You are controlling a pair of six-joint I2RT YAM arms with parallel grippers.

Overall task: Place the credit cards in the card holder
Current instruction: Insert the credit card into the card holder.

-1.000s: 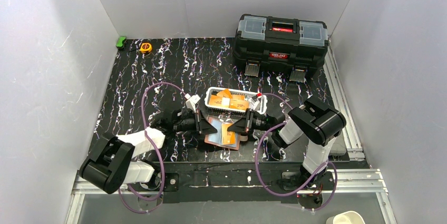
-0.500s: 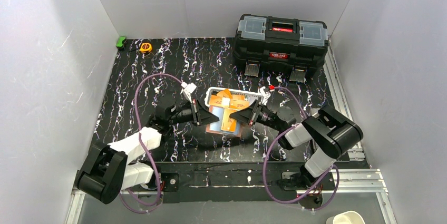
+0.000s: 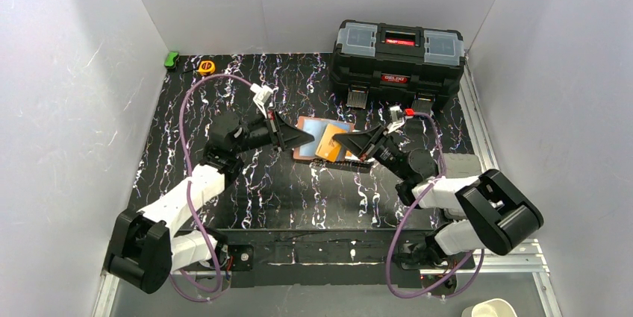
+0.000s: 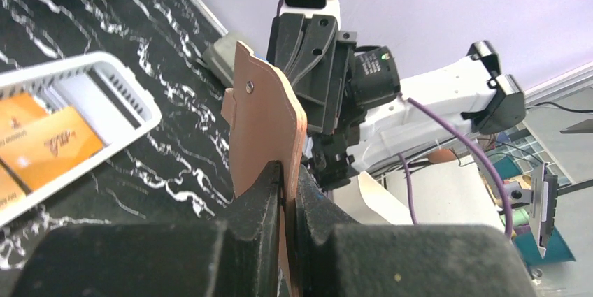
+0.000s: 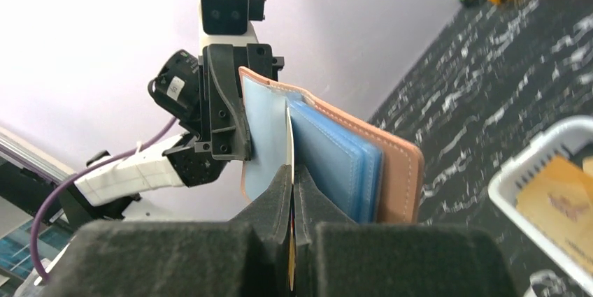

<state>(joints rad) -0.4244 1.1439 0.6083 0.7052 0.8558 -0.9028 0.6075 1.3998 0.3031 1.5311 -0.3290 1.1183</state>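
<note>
The biggest container is a black toolbox at the back right of the black marbled table. Its lid is down and both front latches hang closed, so nothing inside shows.

Next is a white slotted basket lying on the table below the two grippers, with several orange cards flat inside it. From the top camera the raised card holder and both grippers cover it. The right wrist camera catches one corner of it.

The card holder is lifted off the table and held open between the arms, above the basket. The left gripper is clamped tight on its salmon-pink outer flap, which stands upright with the snap stud facing the left wrist camera. The open inside faces the right arm and shows light blue and darker blue layers inside a salmon edge. Whether these are cards or lining is not clear.

The right gripper is pinched narrow on an orange card, seen edge-on from its own wrist. The card is against the holder's inner face, but I cannot tell whether it sits in a slot.

At the back left corner, well apart from the rest, lie an orange tape measure and a small green object.
</note>
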